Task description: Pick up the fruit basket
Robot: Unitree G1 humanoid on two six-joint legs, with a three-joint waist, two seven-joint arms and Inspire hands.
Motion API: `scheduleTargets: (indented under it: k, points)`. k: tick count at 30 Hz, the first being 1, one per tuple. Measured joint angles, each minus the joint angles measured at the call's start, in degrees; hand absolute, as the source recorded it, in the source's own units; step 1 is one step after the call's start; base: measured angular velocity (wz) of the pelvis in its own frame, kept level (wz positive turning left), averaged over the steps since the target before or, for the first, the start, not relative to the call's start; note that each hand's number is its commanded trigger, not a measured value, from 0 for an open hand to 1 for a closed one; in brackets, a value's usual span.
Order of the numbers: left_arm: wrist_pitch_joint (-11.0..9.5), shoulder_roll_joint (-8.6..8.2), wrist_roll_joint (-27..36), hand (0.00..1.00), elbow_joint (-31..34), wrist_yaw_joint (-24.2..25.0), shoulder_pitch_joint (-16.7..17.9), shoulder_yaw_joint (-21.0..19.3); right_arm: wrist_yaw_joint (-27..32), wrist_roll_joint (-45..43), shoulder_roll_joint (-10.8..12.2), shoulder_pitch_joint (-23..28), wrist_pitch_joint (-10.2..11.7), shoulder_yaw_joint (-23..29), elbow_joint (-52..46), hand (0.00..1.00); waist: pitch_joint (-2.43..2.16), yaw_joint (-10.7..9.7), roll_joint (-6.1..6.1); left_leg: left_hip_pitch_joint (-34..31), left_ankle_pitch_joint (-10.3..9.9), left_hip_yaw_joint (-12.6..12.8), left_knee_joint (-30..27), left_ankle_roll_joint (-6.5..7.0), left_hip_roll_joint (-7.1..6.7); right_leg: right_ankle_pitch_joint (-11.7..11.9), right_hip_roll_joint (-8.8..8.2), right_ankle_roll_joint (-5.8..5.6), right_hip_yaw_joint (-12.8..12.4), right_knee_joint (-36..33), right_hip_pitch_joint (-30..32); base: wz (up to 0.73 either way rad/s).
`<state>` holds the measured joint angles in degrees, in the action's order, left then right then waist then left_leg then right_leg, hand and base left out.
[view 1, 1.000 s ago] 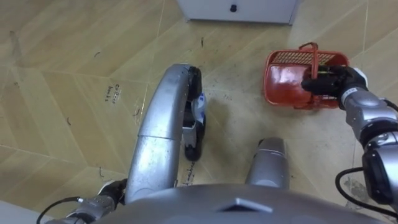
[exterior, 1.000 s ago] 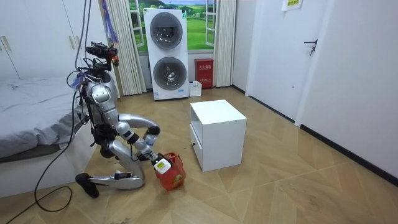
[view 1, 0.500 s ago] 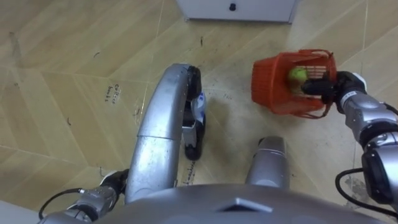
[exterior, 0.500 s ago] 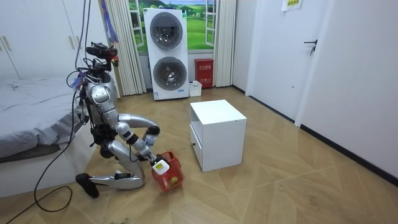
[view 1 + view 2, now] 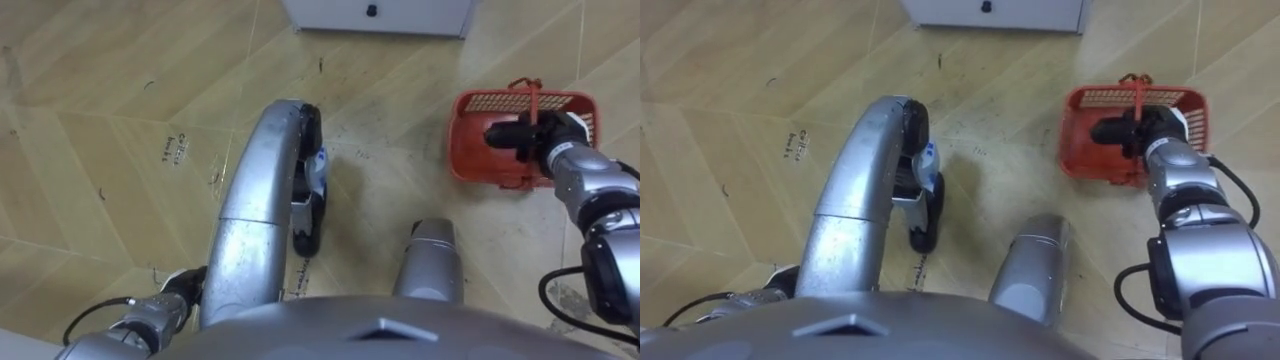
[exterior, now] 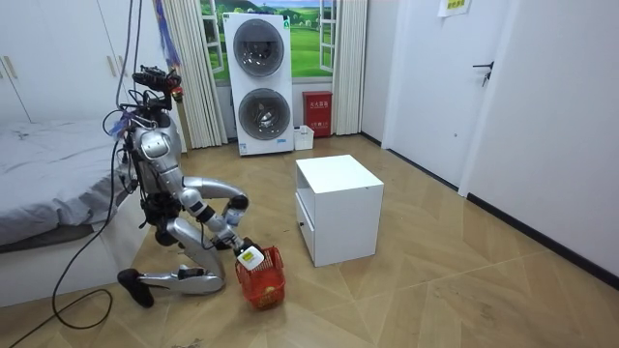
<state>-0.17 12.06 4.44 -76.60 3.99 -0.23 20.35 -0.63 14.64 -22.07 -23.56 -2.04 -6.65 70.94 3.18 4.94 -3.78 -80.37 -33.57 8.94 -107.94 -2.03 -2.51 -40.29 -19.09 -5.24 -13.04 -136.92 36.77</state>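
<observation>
Beside the white box-shaped cabinet [image 6: 338, 208], our right hand [image 5: 520, 138] grips the handle [image 5: 533, 100] of the red plastic mesh basket [image 5: 475, 150]; of our left hand [image 5: 165, 310] we cannot tell the state

This is a home, a bedroom that also holds the laundry. At the room view's left stands a bed [image 6: 39, 184] with grey bedding. Against the back wall stand two stacked front-loading machines [image 6: 259, 82] between long curtains [image 6: 191, 77]. A white bedside cabinet [image 6: 338, 208] stands mid-frame on herringbone wood flooring [image 6: 435, 290], with a white door [image 6: 510, 97] at the right.
</observation>
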Motion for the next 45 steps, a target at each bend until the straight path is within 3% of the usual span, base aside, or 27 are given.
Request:
scheduleTargets:
  k: [7,13,16,20,23,26,29,33,34,35,36,37,38,39,40,41,43,44,45]
  points:
    - [-0.01,0.0,0.0,0.0,-0.01,0.01,-1.38,-0.9,0.43,-4.73,1.03,0.0,-0.37,-2.28,-2.06,1.0,0.14,-0.02,-0.61,-0.04,-0.01,-0.22,-0.38,0.03,-0.19,0.0,0.22,0.0,-0.28,-0.05,-0.63,0.0]
    - [-0.21,0.74,-0.21,0.0,0.16,0.01,-3.0,-2.41,0.35,-10.45,1.17,-0.01,-0.48,-2.79,-6.94,1.0,0.37,-0.18,-2.48,0.49,-0.1,-1.5,-1.18,0.22,-0.34,0.06,0.76,0.06,0.81,0.45,-2.69,0.03]
    - [-0.2,0.87,-0.94,0.0,0.28,-0.01,-3.6,-3.84,0.34,-10.66,0.84,-0.01,-0.61,-2.78,-8.49,1.0,0.51,-1.19,-2.99,1.84,-0.48,-3.01,-1.88,0.82,-1.27,0.21,1.2,0.32,3.1,1.87,-5.97,0.13]
    - [-0.21,0.87,-2.5,0.0,0.46,-0.05,-4.42,-4.19,0.44,-10.53,0.44,-0.12,-0.6,-2.0,-13.84,1.0,0.13,-3.34,-3.4,3.81,-1.58,-3.0,-1.99,2.42,-2.33,0.15,1.11,0.24,4.63,4.74,-10.0,0.16]
    - [-0.25,0.99,-2.49,0.0,0.75,-0.22,-5.47,-6.83,0.42,-10.37,0.19,-0.11,-0.6,-1.38,-16.4,1.0,0.05,-3.53,-3.37,5.18,-2.4,-2.86,-1.79,3.24,-2.38,0.09,1.38,0.15,4.87,7.41,-11.72,0.01]
    - [-0.6,1.84,-2.49,0.0,1.32,-1.73,-7.03,-8.78,0.45,-10.43,-0.46,-0.17,-0.59,-0.95,-18.81,1.0,-0.2,-3.29,-3.09,6.92,-2.66,-3.1,-0.21,4.11,-2.24,-0.25,3.52,-0.52,5.13,13.52,-13.44,-0.01]
    - [-0.21,2.04,-2.94,0.0,3.05,-2.66,-6.34,-9.21,0.34,-11.16,-0.34,-0.18,-1.24,-1.16,-19.92,1.0,-0.3,-2.81,-2.97,9.91,-2.41,-3.73,3.92,4.6,-1.92,-0.34,4.4,-0.7,5.13,21.08,-14.33,-0.25]
    - [1.7,1.66,-8.24,0.0,5.58,-2.65,-1.88,-13.05,0.09,-11.84,-0.11,-0.14,-2.19,-1.2,-27.21,1.0,-0.82,-2.09,-2.93,19.81,-1.66,-3.95,18.34,5.09,0.44,-0.23,4.34,-0.8,5.7,43.46,-17.93,-0.74]
    - [2.6,1.68,-9.65,0.0,5.88,-2.66,-0.23,-14.08,0.08,-12.11,0.12,-0.14,-2.98,-1.19,-30.26,1.0,-0.92,-2.06,-2.99,23.47,-0.17,-4.0,22.07,5.66,1.04,0.59,4.42,-0.86,5.85,51.74,-21.14,-0.88]
    - [3.3,1.7,-10.42,0.0,6.05,-2.62,1.25,-15.56,0.06,-12.23,0.12,-0.13,-3.41,-1.19,-33.6,1.0,-0.96,-1.99,-3.02,26.58,2.35,-3.93,23.9,7.28,2.05,2.92,4.68,-0.74,5.85,59.34,-24.46,-0.89]
    - [3.69,1.82,-10.48,0.0,6.19,-2.59,2.11,-16.19,0.05,-12.22,0.17,-0.12,-3.45,-1.2,-35.05,1.0,-0.97,-1.91,-2.9,27.74,4.17,-3.72,23.67,8.31,2.87,4.7,5.11,-0.72,5.7,62.52,-26.3,-0.6]
    - [4.24,2.52,-10.75,0.0,6.62,-2.57,4.3,-16.64,0.29,-11.87,-0.03,0.89,-3.38,-0.61,-37.62,1.0,-1.04,-2.21,-3.38,28.72,5.34,-1.86,26.49,8.86,1.29,8.51,4.46,-1.18,6.47,67.3,-30.34,-0.05]
    - [4.65,2.74,-10.94,0.0,7.9,-2.67,4.36,-16.73,0.48,-11.67,-0.94,1.7,-3.31,0.13,-39.05,1.0,-2.22,-3.26,-4.36,29.36,4.89,0.09,31.95,9.17,-0.66,10.53,3.85,-1.31,7.23,68.54,-31.32,0.8]
    - [5.26,3.14,-11.0,0.0,10.56,-3.28,4.98,-17.02,0.77,-11.78,-2.4,2.65,-3.37,2.15,-41.04,1.0,-3.46,-5.63,-5.42,32.38,3.3,2.5,37.22,10.21,-1.6,15.73,3.15,-1.06,8.43,69.13,-31.98,1.23]
    - [5.51,2.54,-10.87,0.0,11.28,-3.94,3.94,-17.74,0.91,-12.87,-2.79,3.44,-3.38,4.85,-42.53,1.0,-3.41,-5.87,-5.31,34.93,2.82,3.83,40.8,11.16,-1.6,22.92,3.64,-0.58,8.75,68.6,-31.02,0.7]
    - [5.76,2.27,-10.72,0.0,11.34,-4.91,3.0,-17.74,1.18,-14.47,-1.23,3.56,-3.3,5.55,-43.51,1.0,-3.23,-4.33,-4.94,38.45,2.99,3.59,44.77,11.14,-0.86,24.52,4.7,-0.05,7.56,65.84,-28.56,-0.09]
    - [6.49,2.02,-10.75,0.0,11.21,-6.6,2.86,-17.56,0.28,-15.6,0.14,6.52,-2.16,5.0,-45.67,1.0,-3.23,-2.25,-3.2,46.52,4.21,1.46,51.41,9.98,-0.19,23.29,6.75,0.03,8.4,61.33,-26.5,-0.54]
    - [6.67,2.09,-10.63,0.0,11.12,-7.69,3.07,-17.23,-0.06,-15.79,0.12,8.36,-1.47,4.86,-47.3,1.0,-3.1,-1.66,-1.8,52.07,5.61,-0.22,56.25,9.5,-0.17,22.41,7.18,0.46,9.57,61.46,-25.82,-0.34]
    - [6.75,2.31,-10.59,0.0,10.89,-8.1,3.11,-17.21,-0.07,-15.88,0.1,8.82,-1.34,4.82,-48.1,1.0,-3.1,-1.66,-1.41,54.62,6.39,-0.54,59.06,9.04,-0.12,22.13,6.97,0.61,10.14,62.62,-25.39,-0.08]
